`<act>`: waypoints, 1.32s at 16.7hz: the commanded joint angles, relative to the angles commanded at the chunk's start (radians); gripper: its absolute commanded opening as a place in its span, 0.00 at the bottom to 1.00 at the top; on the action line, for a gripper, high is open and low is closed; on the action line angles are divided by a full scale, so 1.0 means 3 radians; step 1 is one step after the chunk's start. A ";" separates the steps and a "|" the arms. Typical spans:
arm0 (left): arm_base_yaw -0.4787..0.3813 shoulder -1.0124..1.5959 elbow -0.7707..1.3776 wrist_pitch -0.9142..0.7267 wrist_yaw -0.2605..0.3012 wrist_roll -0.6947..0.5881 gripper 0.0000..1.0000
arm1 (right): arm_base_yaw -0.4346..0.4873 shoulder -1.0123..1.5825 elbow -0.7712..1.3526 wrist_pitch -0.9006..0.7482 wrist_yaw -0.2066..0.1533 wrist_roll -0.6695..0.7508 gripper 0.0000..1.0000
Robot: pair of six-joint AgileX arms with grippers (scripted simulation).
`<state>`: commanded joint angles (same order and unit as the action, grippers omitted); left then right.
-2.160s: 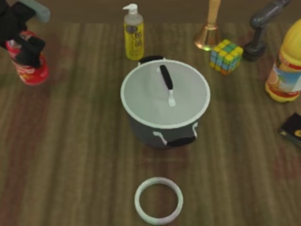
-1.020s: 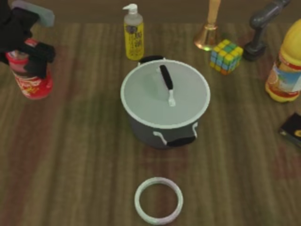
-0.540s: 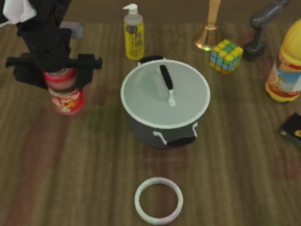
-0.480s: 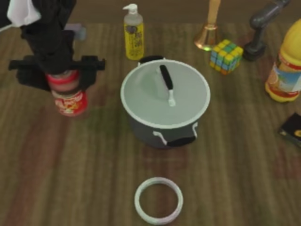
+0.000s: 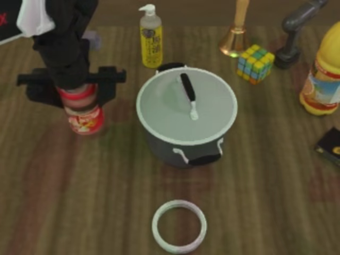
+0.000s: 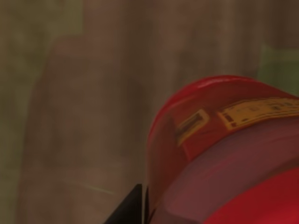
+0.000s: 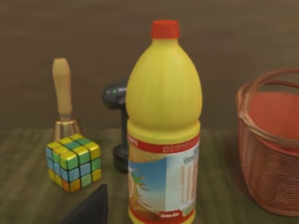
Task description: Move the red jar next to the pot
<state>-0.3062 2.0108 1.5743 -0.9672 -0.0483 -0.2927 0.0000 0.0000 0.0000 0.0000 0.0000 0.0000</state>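
The red jar [image 5: 85, 119] is gripped at its lid, my left gripper [image 5: 73, 87] shut on it, to the left of the pot [image 5: 186, 114] with a gap between them. The left wrist view shows the red jar [image 6: 224, 144] filling the picture beside one dark fingertip [image 6: 133, 210]; whether it touches the table cannot be told. The dark grey pot with its pale lid stands mid-table. My right gripper [image 5: 330, 144] is parked at the right edge, and only one fingertip [image 7: 91, 207] shows in its wrist view, set wide with nothing held.
A yellow pump bottle [image 5: 151, 37] stands behind the pot. A bell [image 5: 235, 37], a colour cube [image 5: 255, 64], a dark drill [image 5: 295, 37] and the orange juice bottle [image 5: 321, 74] line the back right. A white ring [image 5: 179, 226] lies in front. A red basket [image 7: 273, 140] shows in the right wrist view.
My left gripper has carried the red jar from the far left edge rightward and forward, closer to the pot. The right arm and the other objects have not moved.
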 joint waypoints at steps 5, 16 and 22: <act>0.0000 0.0165 -0.0218 0.0396 0.0002 0.0013 0.00 | 0.0000 0.0000 0.0000 0.0000 0.0000 0.0000 1.00; 0.0006 0.0234 -0.0300 0.0550 0.0000 0.0012 0.38 | 0.0000 0.0000 0.0000 0.0000 0.0000 0.0000 1.00; 0.0006 0.0234 -0.0300 0.0550 0.0000 0.0012 0.83 | 0.0000 0.0000 0.0000 0.0000 0.0000 0.0000 1.00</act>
<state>-0.3044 2.0812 1.4843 -0.8023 -0.0484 -0.2892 0.0000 0.0000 0.0000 0.0000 0.0000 0.0000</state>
